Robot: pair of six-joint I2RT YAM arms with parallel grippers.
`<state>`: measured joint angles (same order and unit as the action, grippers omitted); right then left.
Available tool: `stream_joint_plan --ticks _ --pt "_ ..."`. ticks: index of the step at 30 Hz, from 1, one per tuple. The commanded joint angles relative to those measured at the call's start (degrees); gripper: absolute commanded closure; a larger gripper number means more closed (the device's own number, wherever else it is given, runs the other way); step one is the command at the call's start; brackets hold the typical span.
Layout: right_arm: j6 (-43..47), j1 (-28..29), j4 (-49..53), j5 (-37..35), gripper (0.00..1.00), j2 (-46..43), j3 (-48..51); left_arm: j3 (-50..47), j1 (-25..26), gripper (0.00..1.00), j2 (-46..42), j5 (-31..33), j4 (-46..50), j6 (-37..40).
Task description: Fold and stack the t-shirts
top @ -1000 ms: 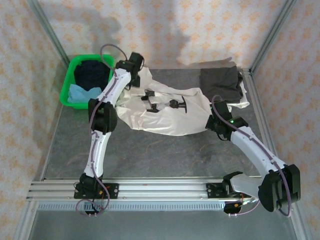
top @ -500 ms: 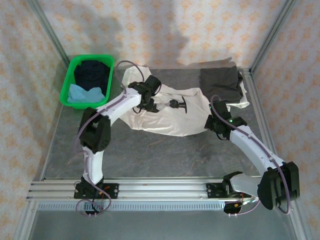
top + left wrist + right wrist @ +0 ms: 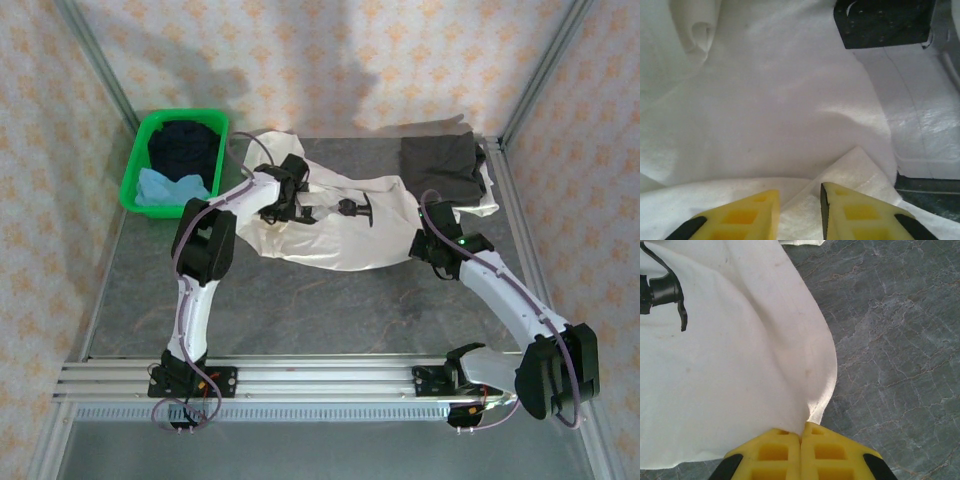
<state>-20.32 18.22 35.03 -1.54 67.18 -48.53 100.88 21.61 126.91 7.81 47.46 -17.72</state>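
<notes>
The large off-white t-shirt (image 3: 350, 235) with black prints (image 3: 348, 208) lies spread across the middle of the table. My left gripper (image 3: 278, 207) is low over its left part. In the left wrist view its yellow fingers (image 3: 840, 210) stand a narrow gap apart, with a folded edge of the white cloth (image 3: 780, 100) lying between the tips of the left gripper (image 3: 800, 197). My right gripper (image 3: 801, 429) is shut on the shirt's near right hem (image 3: 820, 405), also visible from above (image 3: 427, 247). A dark grey t-shirt (image 3: 440, 165) lies folded at the back right.
The green basket (image 3: 133, 185) at the back left holds a dark navy shirt (image 3: 185, 145) and a light blue one (image 3: 162, 187). Bare grey tabletop (image 3: 330, 305) stretches in front of the white shirt. Metal frame posts stand at both back corners.
My left arm has swung from the shirt's back left corner near the basket onto the shirt's left part, and its jaws have narrowed. The right arm and its grip have not moved.
</notes>
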Motion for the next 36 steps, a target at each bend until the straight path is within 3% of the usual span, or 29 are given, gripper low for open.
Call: stream_joint_plan --ticks 1,2,4,6,9,12,14,20,26,36 --pt "0.7 0.1 -0.1 -1.9 1.0 0.4 -0.5 -0.1 0.0 0.83 -2.2 -0.5 0.6 0.0" --pt "0.7 0.1 0.0 -2.1 1.0 0.3 -0.5 -0.2 -0.1 0.87 -2.9 -0.5 1.0 0.3" --pt "0.7 0.1 0.0 -2.2 1.0 0.4 -0.4 -0.5 -0.5 0.85 -3.7 -0.5 1.5 0.4" --pt "0.7 0.0 0.0 -1.8 1.0 0.3 -0.5 -0.5 -0.9 0.63 -3.5 -1.1 1.9 0.6" --pt "0.7 0.1 -0.2 -1.4 1.0 0.4 -0.4 -0.4 -1.0 0.52 -1.3 -5.4 1.6 0.6" --pt "0.9 0.0 0.0 -1.3 1.0 0.4 -0.4 -2.2 -0.8 0.52 0.0 -8.6 -0.4 -0.5" --pt "0.9 0.0 0.1 -1.1 1.0 0.3 -0.6 -2.6 -0.8 0.56 0.3 -7.9 -0.7 -1.0" --pt "0.8 0.1 0.1 -1.3 1.0 0.4 -0.6 -2.5 -0.7 0.83 -2.1 -7.2 -1.1 -1.1" --pt "0.7 0.1 0.1 -2.3 1.0 0.3 -0.6 -4.0 0.1 0.96 -6.9 -4.6 0.0 -1.5" --pt "0.6 0.0 1.8 -2.3 1.0 -4.4 -3.4 -14.1 0.1 1.0 -29.4 3.3 3.0 -3.4"
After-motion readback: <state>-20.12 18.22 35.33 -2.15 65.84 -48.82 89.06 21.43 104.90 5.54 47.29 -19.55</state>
